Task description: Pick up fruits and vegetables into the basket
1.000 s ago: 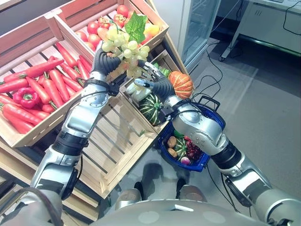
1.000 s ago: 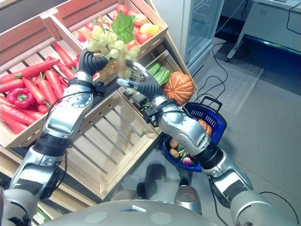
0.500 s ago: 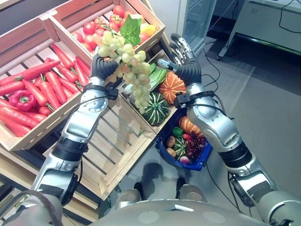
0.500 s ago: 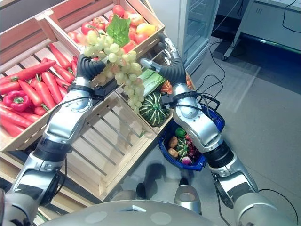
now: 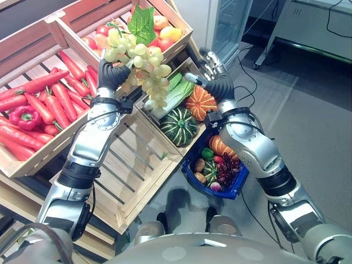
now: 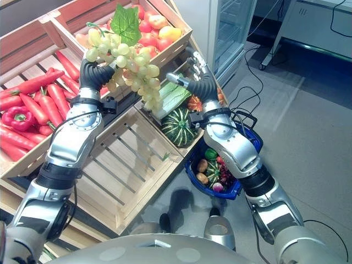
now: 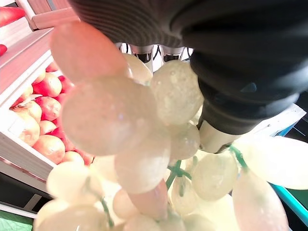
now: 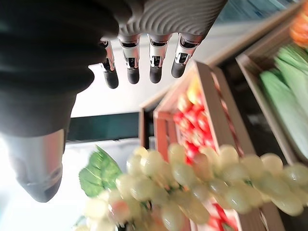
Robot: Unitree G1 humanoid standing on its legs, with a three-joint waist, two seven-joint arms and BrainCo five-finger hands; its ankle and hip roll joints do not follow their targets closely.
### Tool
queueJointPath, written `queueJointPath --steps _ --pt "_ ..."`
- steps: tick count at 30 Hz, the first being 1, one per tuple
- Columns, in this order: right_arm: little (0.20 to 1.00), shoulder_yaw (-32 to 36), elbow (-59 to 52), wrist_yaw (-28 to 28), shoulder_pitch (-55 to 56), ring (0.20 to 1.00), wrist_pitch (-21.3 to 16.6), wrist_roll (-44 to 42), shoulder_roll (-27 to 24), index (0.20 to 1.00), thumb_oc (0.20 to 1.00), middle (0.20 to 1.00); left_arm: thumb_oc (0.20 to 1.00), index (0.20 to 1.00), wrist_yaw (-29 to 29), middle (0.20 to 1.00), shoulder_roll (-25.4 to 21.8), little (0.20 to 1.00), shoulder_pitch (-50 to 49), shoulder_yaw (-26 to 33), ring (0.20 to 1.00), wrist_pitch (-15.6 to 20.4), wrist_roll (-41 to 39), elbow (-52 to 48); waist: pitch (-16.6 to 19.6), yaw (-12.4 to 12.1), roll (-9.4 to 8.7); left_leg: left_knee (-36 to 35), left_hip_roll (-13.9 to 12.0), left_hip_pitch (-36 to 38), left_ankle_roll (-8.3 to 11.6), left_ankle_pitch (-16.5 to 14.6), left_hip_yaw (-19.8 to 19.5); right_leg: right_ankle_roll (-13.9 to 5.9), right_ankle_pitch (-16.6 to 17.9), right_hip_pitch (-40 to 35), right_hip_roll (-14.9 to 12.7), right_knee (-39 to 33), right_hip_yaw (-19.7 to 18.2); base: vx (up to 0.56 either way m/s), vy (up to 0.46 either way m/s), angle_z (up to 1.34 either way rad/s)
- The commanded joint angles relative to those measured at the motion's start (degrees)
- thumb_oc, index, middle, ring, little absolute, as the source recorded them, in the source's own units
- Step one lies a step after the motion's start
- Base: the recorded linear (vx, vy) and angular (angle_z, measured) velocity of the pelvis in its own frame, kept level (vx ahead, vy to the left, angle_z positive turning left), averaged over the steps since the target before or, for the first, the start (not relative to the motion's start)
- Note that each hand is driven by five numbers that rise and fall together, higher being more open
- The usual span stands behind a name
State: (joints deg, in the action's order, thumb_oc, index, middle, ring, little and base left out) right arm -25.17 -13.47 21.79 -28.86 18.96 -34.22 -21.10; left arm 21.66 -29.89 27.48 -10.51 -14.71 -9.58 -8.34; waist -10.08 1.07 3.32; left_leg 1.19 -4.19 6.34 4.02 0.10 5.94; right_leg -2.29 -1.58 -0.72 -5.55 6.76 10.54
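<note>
I have the left robot hand [image 5: 111,74] curled tight round the top of the bunch of green grapes [image 5: 144,65], holding it up over the wooden crates, its green leaf [image 5: 141,22] near the tomatoes [image 5: 103,31]. My right robot hand [image 5: 215,81] hangs just beside the bunch with fingers straight and spread, empty, above the orange pumpkin [image 5: 199,102]. The blue basket [image 5: 240,184] sits on the floor below, already holding produce.

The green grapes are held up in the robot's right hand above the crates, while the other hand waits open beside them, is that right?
Not quite: the left hand holds the green grapes above the crates, as the left eye view shows. The right hand is the one open beside them.
</note>
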Motion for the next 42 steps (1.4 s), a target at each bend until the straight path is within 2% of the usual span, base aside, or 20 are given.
queueJointPath --steps 1,7,15,19,23,28,36,42 --pt "1.0 -2.14 0.56 -3.66 -3.48 1.0 0.03 -2.86 3.61 1.0 1.0 1.0 0.2 0.2 -1.39 0.2 -2.49 0.2 6.9 0.83 0.2 6.29 0.72 -4.77 1.69 -1.01 -2.64 1.47 2.85 0.39 -1.92 -3.01 -0.29 -2.75 -3.47 -5.16 -1.91 0.15 1.4 0.01 -0.038 0.09" --pt "1.0 -4.43 3.68 -8.26 -3.91 1.0 -0.39 -6.16 5.79 1.0 1.0 1.0 0.2 0.2 -3.87 0.2 -1.38 0.2 7.84 -0.79 0.2 7.72 1.08 -4.25 1.88 -1.36 -2.92 1.18 2.72 0.75 -1.91 -2.83 -0.44 -2.66 -3.28 -5.63 -1.76 -0.22 1.56 0.01 -0.012 0.07" --pt "1.0 -6.13 4.95 -11.85 -3.73 1.0 -2.79 -8.2 8.18 1.0 1.0 1.0 0.2 0.2 -6.0 0.2 0.02 0.2 8.14 -2.35 0.2 8.41 -1.12 -3.21 2.09 -1.71 -3.17 1.22 2.59 0.84 -2.01 -2.84 -0.47 -2.72 -3.27 -5.82 -1.83 -0.3 1.71 0.01 -0.002 0.01" --pt "1.0 -6.77 4.37 -15.15 -3.28 1.0 -5.33 -12.52 9.49 1.0 1.0 1.0 0.2 0.2 -8.07 0.2 0.74 0.2 8.02 -2.89 0.2 9.33 -3.78 -3.31 2.2 -1.97 -3.25 1.21 2.52 0.94 -2.04 -2.84 -0.48 -2.8 -3.22 -6.08 -1.9 -0.45 1.78 0.0 0.0 0.0" --pt "1.0 -6.86 5.29 -12.51 -3.36 1.0 -6.64 -9.91 10.26 1.0 1.0 1.0 0.2 0.2 -7.49 0.2 1.98 0.2 8.0 -3.53 0.2 7.78 -7.8 -2.57 2.28 -1.97 -3.27 1.33 2.42 1.01 -2.09 -2.91 -0.42 -2.9 -3.16 -6.08 -2.02 -0.41 1.88 0.0 0.0 0.0" --pt "1.0 -5.84 6.42 -8.97 -3.16 1.0 -7.89 -7.5 9.98 1.0 1.0 1.0 0.2 0.2 -5.24 0.2 2.63 0.2 7.63 -3.55 0.2 8.6 -7.78 -2.38 2.14 -1.58 -3.17 1.38 2.47 1.13 -2.23 -2.94 -0.3 -2.94 -3.1 -6.02 -2.04 -0.41 1.58 0.0 0.003 -0.01" --pt "1.0 -6.24 6.79 -10.41 -2.75 1.0 -9.81 -12.62 10.66 1.0 1.0 1.0 0.2 0.2 -4.85 0.2 3.79 0.2 8.04 -3.73 0.2 9.04 -13.14 -4.01 1.59 -1.42 -3.02 1.5 2.53 1.18 -2.32 -3.07 -0.35 -2.91 -3.22 -5.99 -2.24 -0.18 1.66 0.0 0.001 0.0" --pt "1.0 -6.17 7.57 -10.04 -2.66 1.0 -9.44 -15.41 11.22 1.0 1.0 1.0 0.2 0.2 -4.49 0.2 4.43 0.2 8.84 -4.22 0.2 8.73 -13.58 -3.88 1.52 -1.3 -3.09 1.7 2.47 1.0 -2.33 -2.99 -0.32 -2.91 -3.13 -5.86 -2.32 -0.09 1.85 0.0 0.0 0.0"
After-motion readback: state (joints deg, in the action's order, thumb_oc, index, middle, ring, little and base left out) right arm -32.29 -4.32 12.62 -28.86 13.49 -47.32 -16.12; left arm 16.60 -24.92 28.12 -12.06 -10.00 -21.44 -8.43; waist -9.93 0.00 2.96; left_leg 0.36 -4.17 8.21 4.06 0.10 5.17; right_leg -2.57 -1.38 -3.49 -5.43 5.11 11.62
